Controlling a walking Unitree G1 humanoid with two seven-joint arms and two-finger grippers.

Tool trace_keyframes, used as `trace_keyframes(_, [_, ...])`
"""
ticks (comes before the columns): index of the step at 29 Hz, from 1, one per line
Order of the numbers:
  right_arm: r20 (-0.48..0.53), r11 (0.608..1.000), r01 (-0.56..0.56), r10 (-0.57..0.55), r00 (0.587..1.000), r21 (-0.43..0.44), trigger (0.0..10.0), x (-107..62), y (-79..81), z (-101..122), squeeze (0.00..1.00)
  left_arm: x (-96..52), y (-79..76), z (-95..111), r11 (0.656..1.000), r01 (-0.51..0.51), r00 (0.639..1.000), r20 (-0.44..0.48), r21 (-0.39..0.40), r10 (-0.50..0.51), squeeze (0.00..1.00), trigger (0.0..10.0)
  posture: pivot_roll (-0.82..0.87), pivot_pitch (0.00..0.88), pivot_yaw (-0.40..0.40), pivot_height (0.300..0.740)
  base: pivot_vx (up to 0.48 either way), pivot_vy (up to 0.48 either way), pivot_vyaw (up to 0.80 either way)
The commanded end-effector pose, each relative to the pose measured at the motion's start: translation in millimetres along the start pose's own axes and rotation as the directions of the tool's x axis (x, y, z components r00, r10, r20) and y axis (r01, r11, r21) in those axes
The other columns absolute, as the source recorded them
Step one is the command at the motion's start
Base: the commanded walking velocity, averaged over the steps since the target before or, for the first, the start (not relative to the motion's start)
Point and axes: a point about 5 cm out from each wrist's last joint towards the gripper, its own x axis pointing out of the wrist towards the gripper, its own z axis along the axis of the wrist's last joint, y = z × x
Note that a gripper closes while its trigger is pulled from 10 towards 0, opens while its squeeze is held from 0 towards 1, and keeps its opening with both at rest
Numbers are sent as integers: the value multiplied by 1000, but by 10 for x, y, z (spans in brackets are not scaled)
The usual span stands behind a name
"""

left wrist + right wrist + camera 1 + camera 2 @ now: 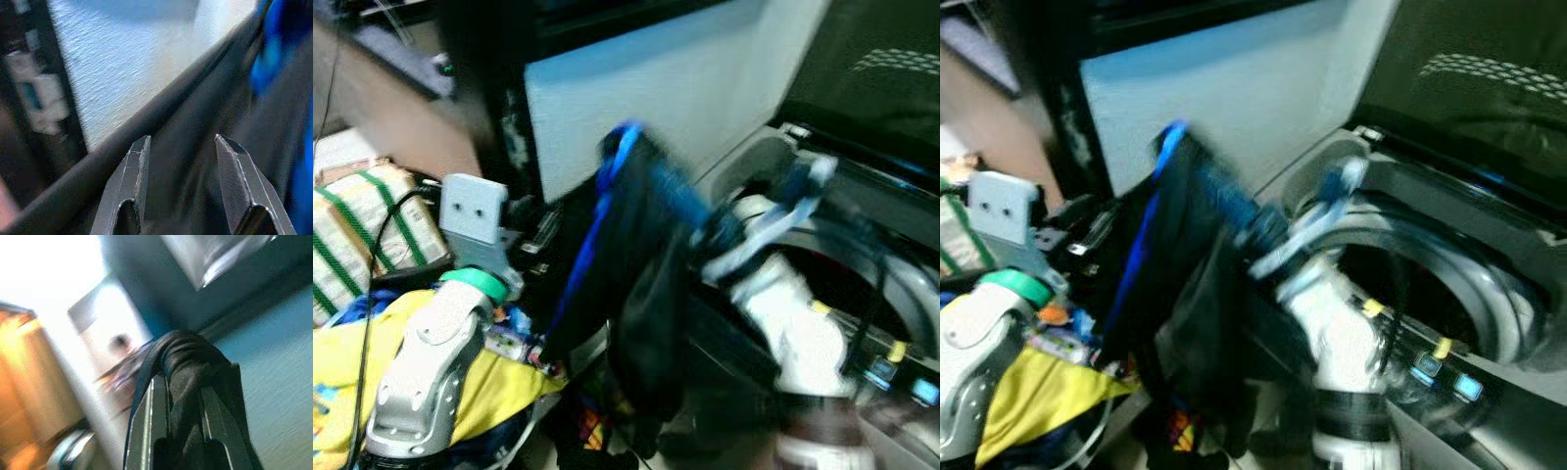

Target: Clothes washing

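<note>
Right gripper pinching a dark blue-trimmed garment at frame centre, w/ washer drum open at right & yellow clothes piled lower left, left gripper spread, empty; loading looks barely begun.

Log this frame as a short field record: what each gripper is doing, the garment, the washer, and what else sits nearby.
right gripper: shut on the dark garment, raised beside the washer opening
dark garment: black with blue trim, hanging from the right gripper, blurred
left gripper: open, holding nothing, facing a dark edge and a pale wall
washing machine: top-loader, lid up, drum open and dark inside
yellow cloth: lying in the pile at lower left, under the left arm
image quality: motion blur in head views
</note>
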Motion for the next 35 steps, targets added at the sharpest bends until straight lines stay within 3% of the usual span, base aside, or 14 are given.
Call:
trace_keyframes(1, [93,982,179,-173,980,-53,10000,67,-160,188,0,-25,-3,-12,1000,5,1000,-14,2,-5,0,10000,174,17,22,740,0,0,-800])
trace_keyframes(4, [194,958,266,-243,950,-102,10000,183,-190,446,0,-33,-10,3,1000,9,1000,-6,-2,-9,0,10000,180,19,17,740,0,0,-800])
trace_keyframes(6, [318,941,277,-207,925,-194,10000,420,-16,814,0,-36,-18,18,1000,12,1000,2,-6,-12,0,10000,180,19,17,740,0,0,-800])
trace_keyframes(10, [387,917,288,-168,907,-276,10000,551,136,1028,0,-33,-22,29,1000,15,1000,7,-4,-15,0,10000,180,19,17,740,0,0,-800])
trace_keyframes(12, [522,914,242,-39,852,-326,10000,730,459,1440,0,-24,-14,42,1000,12,1000,15,-3,-12,0,10000,180,9,19,740,0,0,-800])
trace_keyframes(17, [521,884,189,70,851,-428,10000,873,681,1575,0,-13,-6,40,1000,11,1000,18,-2,-11,0,10000,173,5,20,740,0,0,-800])
trace_keyframes(19, [464,861,181,71,883,-475,10000,926,658,1478,0,-5,-5,37,1000,12,1000,18,-3,-12,0,10000,168,0,22,740,0,0,-800])
trace_keyframes(22, [248,836,167,-38,968,-523,10000,978,370,906,0,14,-9,34,1000,14,1000,21,-3,-14,0,10000,169,0,21,740,0,0,-800])
trace_keyframes(23, [87,835,104,-67,994,-540,10000,951,288,590,0,9,-7,33,1000,11,1000,20,-2,-11,0,10000,172,0,18,740,0,0,-800])
trace_keyframes(24, [87,835,104,-67,994,-540,10000,951,288,590,0,9,-7,33,1000,11,1000,20,-2,-11,0,10000,172,0,18,740,0,0,-800])
trace_keyframes(25, [-91,831,15,-79,993,-556,10000,872,231,250,0,3,-5,31,1000,9,1000,19,-3,-9,0,10000,172,0,18,740,0,0,-800])
trace_keyframes(26, [-91,831,15,-79,993,-556,10000,872,231,250,0,3,-5,31,1000,9,1000,19,-3,-9,0,10000,172,0,18,740,0,0,-800])
trace_keyframes(30, [-451,841,-154,-116,885,-518,10000,494,118,-532,0,-19,0,18,1000,-1,1000,12,-3,1,0,10000,175,0,10,740,0,0,-800])
trace_keyframes(35, [-552,845,-172,-164,817,-506,10000,280,39,-794,0,-26,15,24,1000,-16,1000,8,-5,16,0,10000,178,3,7,740,0,0,-800])
